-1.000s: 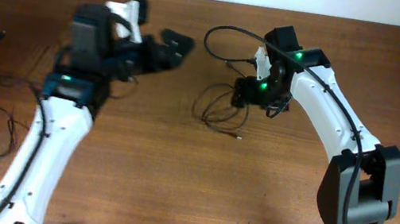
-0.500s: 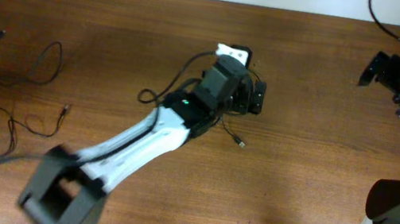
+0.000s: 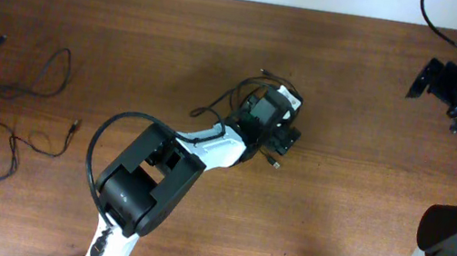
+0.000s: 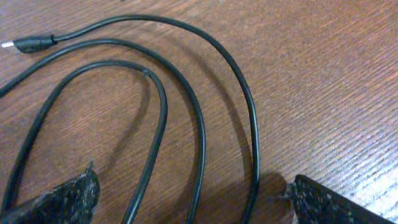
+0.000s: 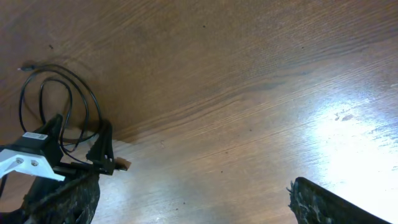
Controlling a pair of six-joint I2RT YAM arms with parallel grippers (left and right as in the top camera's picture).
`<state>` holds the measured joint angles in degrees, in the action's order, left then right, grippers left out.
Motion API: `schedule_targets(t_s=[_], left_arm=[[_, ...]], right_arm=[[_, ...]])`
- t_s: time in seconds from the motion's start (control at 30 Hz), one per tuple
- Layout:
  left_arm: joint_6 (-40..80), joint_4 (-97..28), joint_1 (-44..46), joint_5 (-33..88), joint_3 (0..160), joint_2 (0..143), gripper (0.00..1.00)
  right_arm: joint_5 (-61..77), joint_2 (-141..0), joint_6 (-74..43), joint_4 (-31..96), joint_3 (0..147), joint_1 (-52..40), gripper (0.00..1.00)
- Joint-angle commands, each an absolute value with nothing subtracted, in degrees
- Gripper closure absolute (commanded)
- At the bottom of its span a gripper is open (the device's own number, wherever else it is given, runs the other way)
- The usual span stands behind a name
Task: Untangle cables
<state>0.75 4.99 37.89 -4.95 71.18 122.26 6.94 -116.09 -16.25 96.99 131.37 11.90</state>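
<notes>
with an upper cable (image 3: 20,93) and a lower cable (image 3: 15,142) laid apart at left, the last cable (image 4: 201,143) is straddled on the tabletop (image 3: 334,218) by the open jaws of the left gripper (image 4: 193,193), a pinch on one strand seemingly being called for, while the right gripper (image 5: 193,193) is seen open and empty.

The worktop's (image 3: 353,212) centre is blocked by the left arm (image 3: 208,143) over cable loops (image 4: 201,124). Open wood is left towards the right end effector (image 3: 424,81). Two more cables (image 3: 20,93) are strewn at the left edge.
</notes>
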Motion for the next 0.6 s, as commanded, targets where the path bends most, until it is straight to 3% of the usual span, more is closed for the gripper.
schedule_targets(t_s=[0.0,0.1,0.13,0.27,0.57], left_arm=[[-1.5,0.23,39.94,-3.49,71.09,123.87,0.03],[-3.55,-7.53,41.28,-3.44,71.09,123.87,0.78],[-3.55,-10.83,41.25,-3.46,71.09,123.87,0.98],[3.51,-14.72,38.79,-9.13,71.16,123.66,1.0],[8.1,-14.92,22.39,-10.09,79.35,122.76,1.0]], right_arm=[[7.27,-115.7,-16.38,97.06,132.07,11.6,0.01],[7.29,-115.7,-16.38,97.14,132.07,11.6,0.01],[7.29,-115.7,-16.38,97.17,132.07,11.6,0.01],[7.29,-115.7,-16.38,97.19,132.05,11.6,0.01],[7.27,-115.7,-16.38,97.32,132.0,11.6,0.01]])
